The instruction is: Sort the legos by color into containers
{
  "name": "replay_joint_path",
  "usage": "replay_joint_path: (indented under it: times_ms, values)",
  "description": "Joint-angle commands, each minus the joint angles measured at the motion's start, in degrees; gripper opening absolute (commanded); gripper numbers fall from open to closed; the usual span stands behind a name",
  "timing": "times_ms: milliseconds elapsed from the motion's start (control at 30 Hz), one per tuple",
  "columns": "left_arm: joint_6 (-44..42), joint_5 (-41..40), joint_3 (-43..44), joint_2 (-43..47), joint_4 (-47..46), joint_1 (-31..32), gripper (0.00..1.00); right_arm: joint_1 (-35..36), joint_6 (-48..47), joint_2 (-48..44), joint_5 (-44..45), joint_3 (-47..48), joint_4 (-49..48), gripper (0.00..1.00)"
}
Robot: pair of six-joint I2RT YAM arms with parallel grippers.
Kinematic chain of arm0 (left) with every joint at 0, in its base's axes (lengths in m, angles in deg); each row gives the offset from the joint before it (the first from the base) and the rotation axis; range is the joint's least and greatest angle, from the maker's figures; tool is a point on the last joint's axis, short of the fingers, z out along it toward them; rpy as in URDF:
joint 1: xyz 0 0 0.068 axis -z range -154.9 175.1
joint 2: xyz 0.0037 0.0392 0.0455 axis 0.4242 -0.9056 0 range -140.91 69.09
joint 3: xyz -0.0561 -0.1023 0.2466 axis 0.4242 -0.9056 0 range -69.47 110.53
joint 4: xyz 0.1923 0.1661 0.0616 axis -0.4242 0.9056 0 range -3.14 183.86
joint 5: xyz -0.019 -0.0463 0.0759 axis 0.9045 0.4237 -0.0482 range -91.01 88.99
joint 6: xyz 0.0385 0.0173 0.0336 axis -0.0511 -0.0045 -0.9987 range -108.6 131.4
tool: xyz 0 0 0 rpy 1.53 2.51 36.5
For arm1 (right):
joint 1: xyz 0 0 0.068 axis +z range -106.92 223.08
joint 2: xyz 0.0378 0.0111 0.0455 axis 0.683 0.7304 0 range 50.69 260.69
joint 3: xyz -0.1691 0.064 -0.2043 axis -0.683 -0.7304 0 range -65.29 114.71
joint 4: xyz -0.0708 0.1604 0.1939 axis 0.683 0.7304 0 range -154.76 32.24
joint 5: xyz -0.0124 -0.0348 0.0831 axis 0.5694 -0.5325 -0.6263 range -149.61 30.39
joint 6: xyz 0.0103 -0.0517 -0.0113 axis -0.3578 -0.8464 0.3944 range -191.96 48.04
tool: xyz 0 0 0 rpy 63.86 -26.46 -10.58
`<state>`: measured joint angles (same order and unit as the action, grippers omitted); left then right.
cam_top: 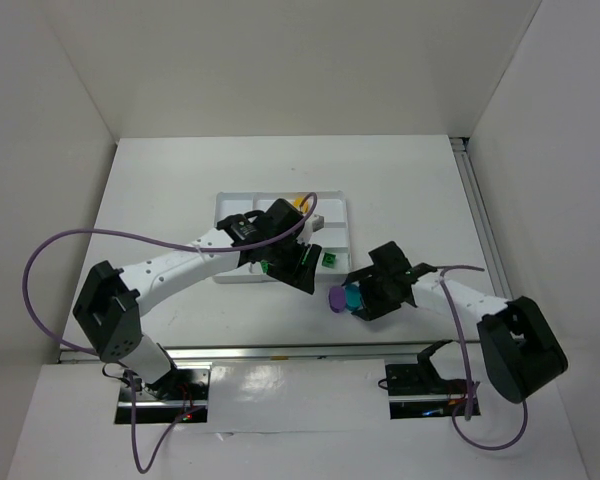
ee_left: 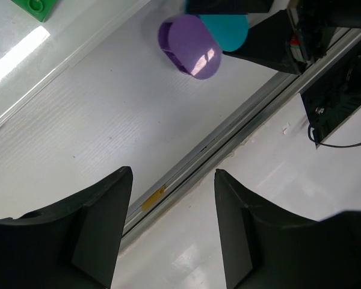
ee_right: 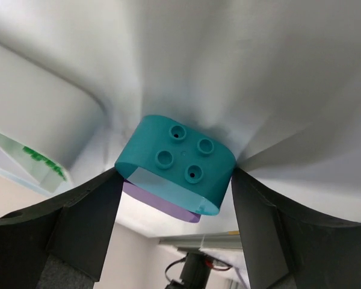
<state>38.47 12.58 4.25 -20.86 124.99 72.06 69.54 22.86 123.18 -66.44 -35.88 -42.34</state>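
My right gripper (ee_right: 175, 176) is clamped on the teal brick (ee_right: 179, 158), and the purple brick (ee_left: 192, 39) sits right against it. My worry is that the purple one gets dragged along and ends up in the wrong compartment of the tray (cam_top: 226, 203). The left wrist view shows the purple brick whole, on the table (ee_left: 108, 120) ahead of my left gripper (ee_left: 173, 177), whose jaws stand apart and empty.

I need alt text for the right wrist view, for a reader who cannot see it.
A teal oval lego with four studs is gripped by the right end effector, its dark fingers pressing both sides. A purple lego peeks out from behind it.
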Motion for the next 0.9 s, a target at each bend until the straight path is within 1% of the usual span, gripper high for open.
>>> replay_joint_path:
  times_ms: [0, 100, 200, 267, 300, 333, 467, 567, 667, 767, 833, 867]
  values:
    - [-1.05, 0.39, 1.96, -0.75, 0.19, -0.20, 0.68, -0.35, -0.96, -5.58, 7.35, -3.65, 10.88, 0.80]
    - [-1.05, 1.01, 1.96, -1.28, 0.19, -0.20, 0.68, -0.35, -1.74, -7.10, 10.25, -3.66, 13.26, 0.78]
    - [-1.05, 1.01, 2.58, -1.89, 0.19, -0.20, 0.68, -0.35, -3.06, -6.14, 10.96, -3.13, 12.65, 0.78]
    - [-1.05, 1.01, 2.58, -1.89, 0.19, -0.20, 0.68, -0.35, -4.03, -4.82, 10.96, -2.61, 10.73, 0.81]
    - [-1.05, 1.01, 3.10, -1.89, 0.19, -0.20, 0.68, -0.35, -4.56, -3.33, 10.96, -2.60, 10.02, 0.89]
    - [-1.05, 1.01, 3.10, -1.89, 0.19, -0.20, 0.68, -0.35, -5.17, -2.62, 10.96, -1.73, 9.41, 0.91]
    - [-1.05, 1.01, 3.10, -1.89, 0.19, -0.20, 0.68, -1.58, -5.18, -0.77, 10.96, -0.32, 9.40, 0.96]
    - [-1.58, 1.01, 3.10, -1.89, 0.19, -0.20, 0.68, -2.90, -5.18, -0.77, 10.96, -0.32, 9.92, 0.96]
    - [-1.58, 1.01, 3.10, -1.89, 0.19, -0.20, 0.68, -2.90, -5.18, -0.15, 14.11, 0.99, 13.79, 0.86]
    - [-2.11, 1.01, 3.63, -1.89, 0.19, -0.20, 0.68, -2.90, -6.49, 1.07, 14.74, 1.62, 14.32, 0.85]
    - [-2.11, 1.01, 3.63, -1.89, 0.19, -0.20, 0.67, -2.90, -6.50, 1.08, 15.26, 1.62, 14.85, 0.81]
    - [-2.11, 1.01, 3.63, -1.89, 0.19, -0.20, 0.67, -2.90, -7.19, 1.08, 15.27, 1.62, 14.85, 0.81]
